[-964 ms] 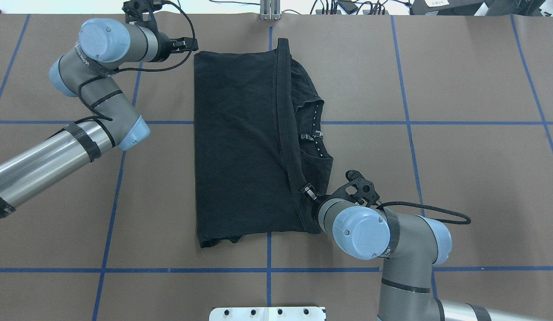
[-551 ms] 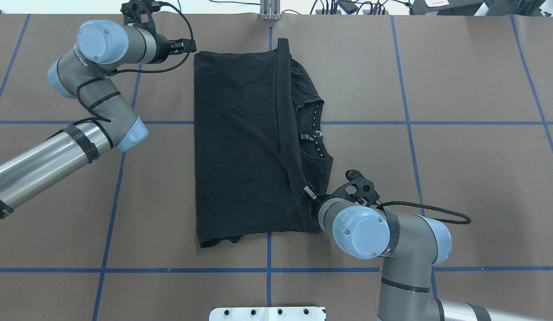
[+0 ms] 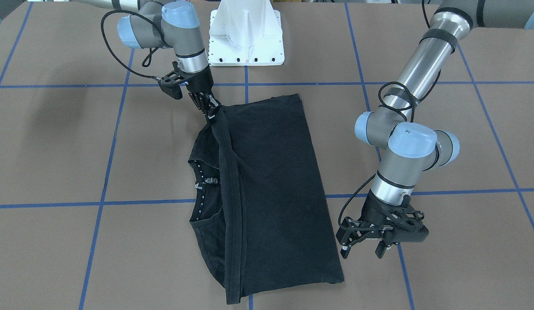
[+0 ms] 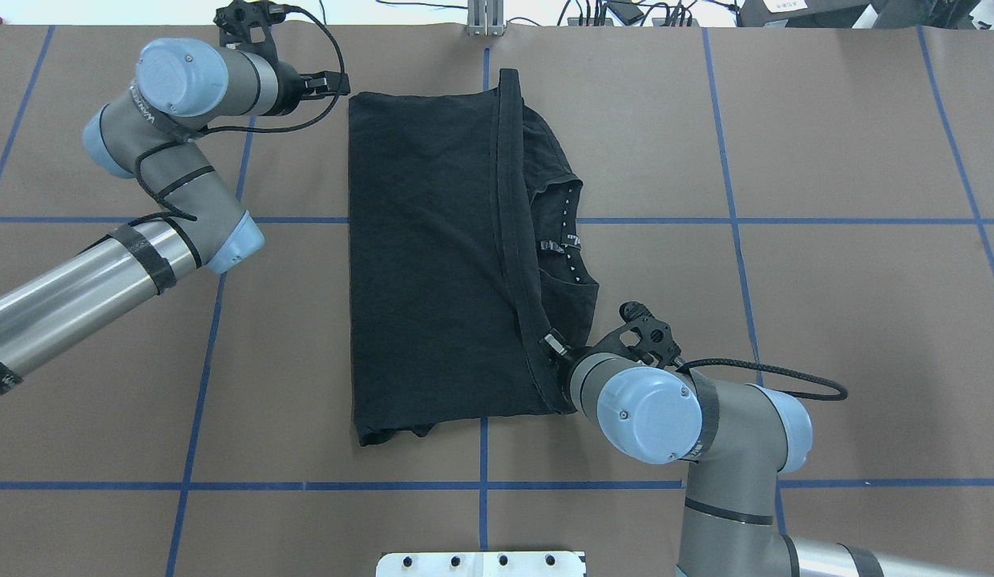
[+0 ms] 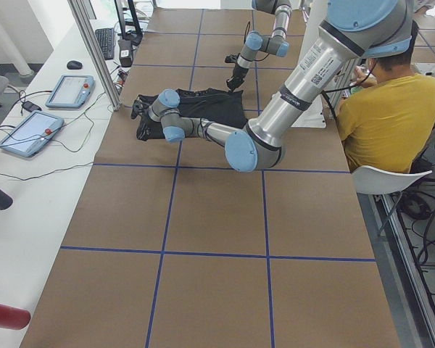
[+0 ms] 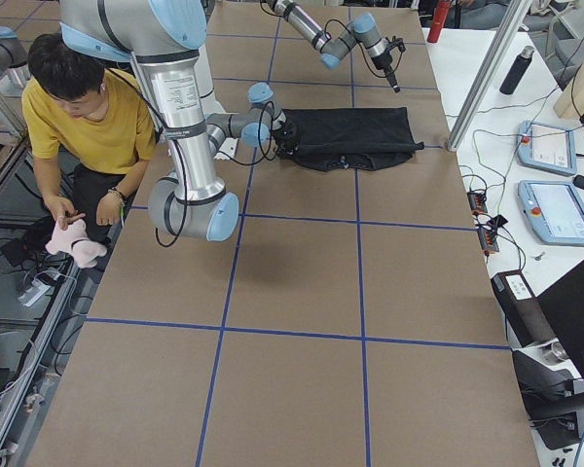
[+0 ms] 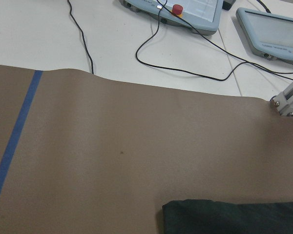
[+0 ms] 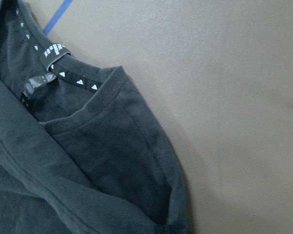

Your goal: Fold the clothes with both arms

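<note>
the black t-shirt lies folded in half at mid surface, neck tape showing on its right side. the right claw has just pinched shut on the folded hem nearest the robot, barely shifted. the left claw, spread wide and empty, has drawn slightly away from the shirt's far left corner.

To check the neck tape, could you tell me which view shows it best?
The right wrist view: the tape is close, its white triangles clear. Overhead and front views show only a small dotted line; side views are too distant; the left wrist view misses it.
</note>
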`<state>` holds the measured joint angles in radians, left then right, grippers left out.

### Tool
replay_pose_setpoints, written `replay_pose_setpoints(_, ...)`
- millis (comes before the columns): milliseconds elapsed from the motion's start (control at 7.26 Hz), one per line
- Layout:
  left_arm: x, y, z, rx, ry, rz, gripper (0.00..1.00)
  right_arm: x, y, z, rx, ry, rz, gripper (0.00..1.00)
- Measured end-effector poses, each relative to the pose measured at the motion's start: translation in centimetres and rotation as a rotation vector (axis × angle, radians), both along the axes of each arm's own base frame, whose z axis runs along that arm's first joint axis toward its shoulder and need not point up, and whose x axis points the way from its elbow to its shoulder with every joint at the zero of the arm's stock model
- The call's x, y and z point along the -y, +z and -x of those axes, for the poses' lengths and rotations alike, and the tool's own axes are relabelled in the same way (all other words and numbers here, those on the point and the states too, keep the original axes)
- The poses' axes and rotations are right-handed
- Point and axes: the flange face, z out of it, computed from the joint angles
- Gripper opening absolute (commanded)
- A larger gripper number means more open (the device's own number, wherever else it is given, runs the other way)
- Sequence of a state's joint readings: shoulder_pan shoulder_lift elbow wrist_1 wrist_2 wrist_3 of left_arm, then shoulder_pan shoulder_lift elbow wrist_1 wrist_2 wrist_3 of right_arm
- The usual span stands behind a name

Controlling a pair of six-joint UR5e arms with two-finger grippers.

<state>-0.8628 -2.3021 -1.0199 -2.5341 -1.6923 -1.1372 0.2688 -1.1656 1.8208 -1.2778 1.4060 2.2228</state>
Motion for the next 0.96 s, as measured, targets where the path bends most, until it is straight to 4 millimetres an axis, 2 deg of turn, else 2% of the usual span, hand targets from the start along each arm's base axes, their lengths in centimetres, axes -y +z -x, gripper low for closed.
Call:
replay_pose_setpoints(275, -0.7, 0.0, 0.7, -0.009, 0.000, -0.008, 0.98, 0.0, -0.9, -1.0, 0.017, 0.002, -0.002, 0.00)
replay_pose_setpoints(551, -3.3, 0.6, 2.5, -0.046, -0.001, -0.009, 0.98, -0.5, -2.1, -2.6, -0.002, -0.001, 0.005, 0.00)
replay_pose_setpoints(689, -5.6, 0.8, 3.7, -0.115, 0.001, 0.030, 0.98, -1.0, -2.7, -3.4, -0.014, -0.006, 0.008, 0.00)
replay_pose_setpoints(826, -9.1, 0.5, 5.0, -0.216, 0.015, 0.094, 0.98, -1.5, -3.0, -3.7, -0.023, -0.013, 0.011, 0.00)
replay_pose_setpoints(964, -14.2, -0.1, 5.9, -0.323, 0.033, 0.165, 0.98, -1.9, -3.0, -3.8, -0.027, -0.021, 0.014, 0.00)
